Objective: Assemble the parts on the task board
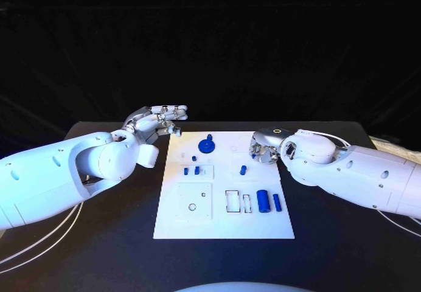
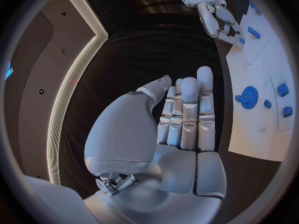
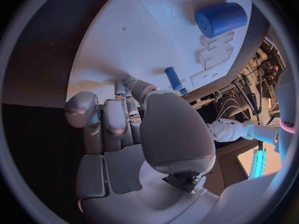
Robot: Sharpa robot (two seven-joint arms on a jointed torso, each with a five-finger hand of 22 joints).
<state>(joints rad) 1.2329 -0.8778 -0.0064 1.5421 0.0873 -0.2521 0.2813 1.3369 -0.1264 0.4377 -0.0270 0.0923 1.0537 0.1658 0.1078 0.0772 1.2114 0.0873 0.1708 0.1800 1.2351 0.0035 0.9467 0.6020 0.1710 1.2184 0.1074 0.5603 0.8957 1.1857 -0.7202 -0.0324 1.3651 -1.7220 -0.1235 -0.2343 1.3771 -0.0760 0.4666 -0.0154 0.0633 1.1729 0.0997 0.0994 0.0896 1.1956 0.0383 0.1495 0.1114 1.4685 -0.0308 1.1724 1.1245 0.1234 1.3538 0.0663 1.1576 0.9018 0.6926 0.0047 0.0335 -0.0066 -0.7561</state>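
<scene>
The white task board (image 1: 224,210) lies in the middle of the black table. A blue gear (image 1: 207,145) sits on its far part, also seen as the gear (image 2: 248,96). Small blue pegs (image 1: 191,171) stand left of centre and one peg (image 1: 244,170) stands right of centre. A thick blue cylinder (image 1: 262,197) and a thin rod (image 1: 277,202) lie near the right edge. My right hand (image 1: 264,152) hovers over the board's far right, its fingers (image 3: 118,115) curled and pinching a small blue part (image 1: 253,156). My left hand (image 1: 159,121) is off the far left corner, fingers (image 2: 187,114) straight, holding nothing.
The board has a square plate (image 1: 194,201) at the near left and narrow rectangular slots (image 1: 234,202) beside the cylinder. White cables (image 1: 39,243) trail on the table at the near left. Black table surface surrounds the board on all sides.
</scene>
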